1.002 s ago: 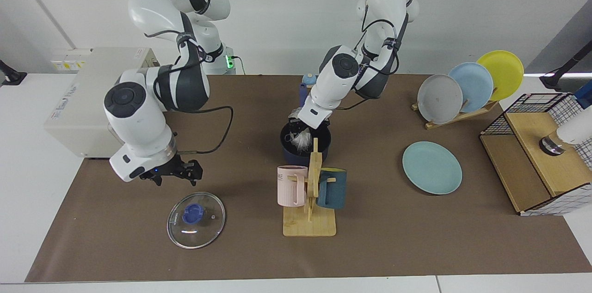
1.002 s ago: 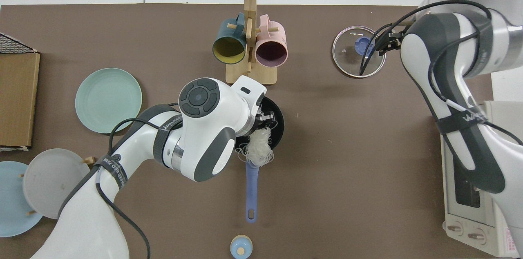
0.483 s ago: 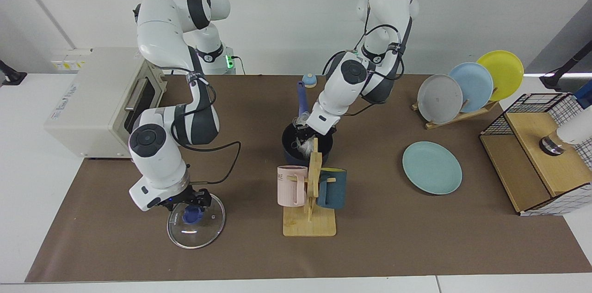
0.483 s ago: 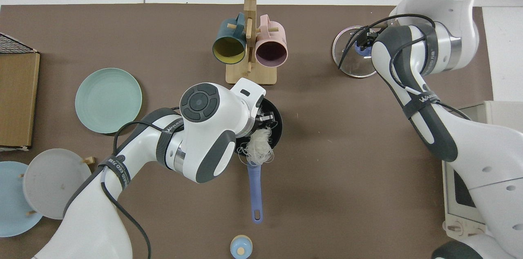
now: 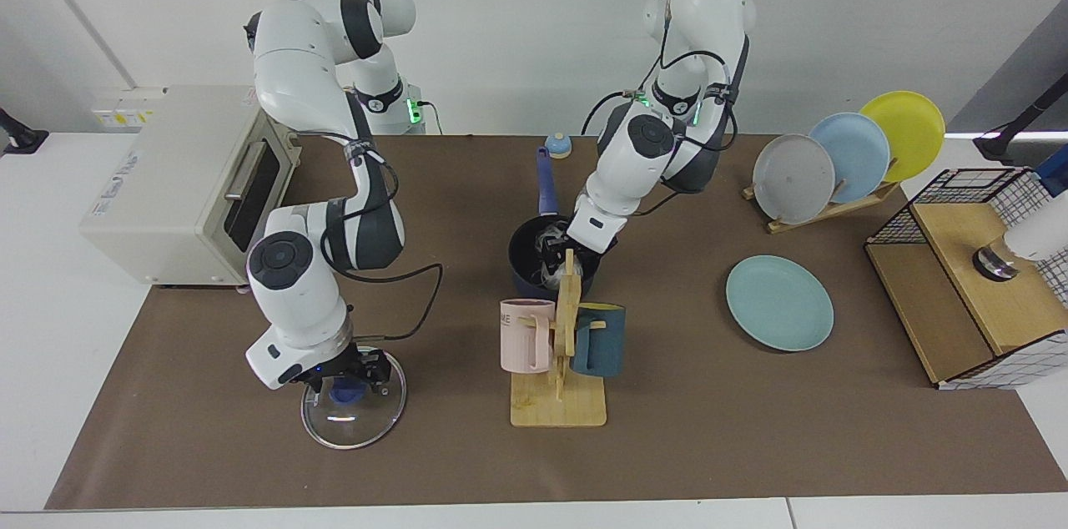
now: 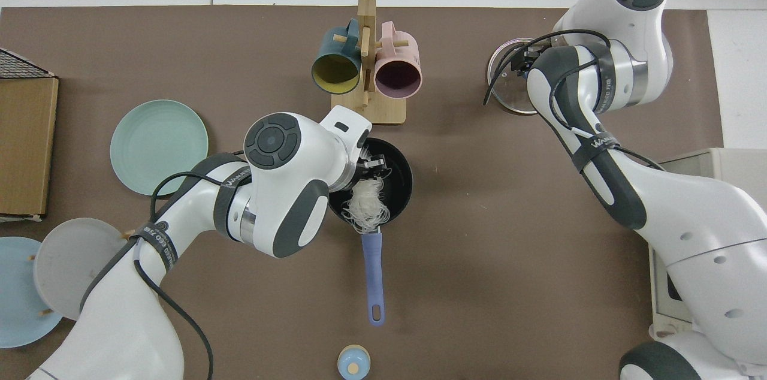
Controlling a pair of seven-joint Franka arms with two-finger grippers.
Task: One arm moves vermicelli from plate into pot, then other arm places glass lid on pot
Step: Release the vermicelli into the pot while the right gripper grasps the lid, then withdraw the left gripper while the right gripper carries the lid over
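left gripper (image 6: 374, 164) sits inside the pot (image 6: 402, 179), over the noodles (image 6: 365, 206), which lie in the pot by its handle side. green plate (image 6: 159, 147) bare, well apart from pot. right gripper (image 6: 522, 63) over the glass lid (image 6: 504, 77), arm hiding most of it. mug rack (image 6: 367, 68) just beside the pot.

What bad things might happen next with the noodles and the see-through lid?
1. The wispy white vermicelli drapes toward the rim of the small dark navy pot by its handle, so strands might get pinched under the lid or spill out.
2. The left gripper sits inside the pot; rising, it may drag noodles along.
3. The right gripper is down at the blue knob of the round glass lid; a poor grip may drop it.
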